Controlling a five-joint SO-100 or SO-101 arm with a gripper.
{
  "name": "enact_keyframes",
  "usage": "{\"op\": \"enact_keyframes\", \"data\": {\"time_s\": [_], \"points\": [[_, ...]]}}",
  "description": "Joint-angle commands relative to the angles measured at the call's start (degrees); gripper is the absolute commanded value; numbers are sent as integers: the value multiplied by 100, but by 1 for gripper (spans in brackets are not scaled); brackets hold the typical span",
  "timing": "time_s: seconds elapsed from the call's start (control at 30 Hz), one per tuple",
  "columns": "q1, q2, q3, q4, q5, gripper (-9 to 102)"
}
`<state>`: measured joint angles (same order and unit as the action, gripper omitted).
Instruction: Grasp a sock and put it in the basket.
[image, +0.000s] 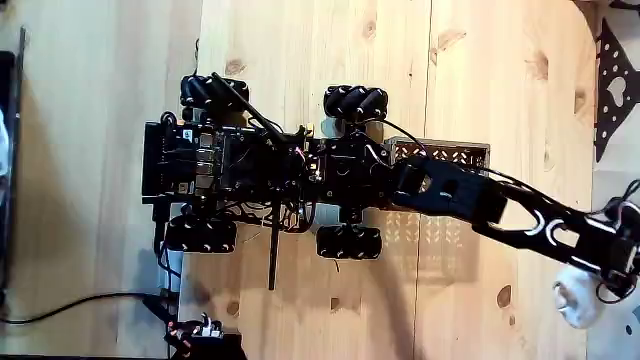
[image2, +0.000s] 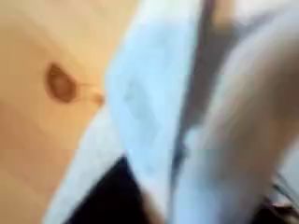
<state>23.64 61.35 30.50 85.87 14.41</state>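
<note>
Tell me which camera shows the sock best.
The fixed view: the whole sock shows as a pale lump on the wooden floor at the gripper. The wrist view shows only a blurred close-up of its fabric.

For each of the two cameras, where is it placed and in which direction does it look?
Fixed view: placed above, looking straight down on the wooden table; it shows the wheeled base, the arm stretched to the right over the basket, and the pincer at the sock.
Wrist view: rides on the arm, very close and blurred, looking at the sock with wood behind.
Shared: the sock and the wooden table.
</note>
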Motion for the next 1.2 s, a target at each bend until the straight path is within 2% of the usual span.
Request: {"op": "enact_keyframes", "data": {"time_s": [0.0, 0.23, 0.57, 0.87, 1.17], "points": [[-9, 800, -176, 53, 290, 0], [-220, 2136, 97, 510, 765, 0], [-782, 5739, 3876, -510, 932, 0], [-1397, 7682, 6504, -1292, 606, 0], [-1978, 9062, 8543, -1143, -70, 0]]}}
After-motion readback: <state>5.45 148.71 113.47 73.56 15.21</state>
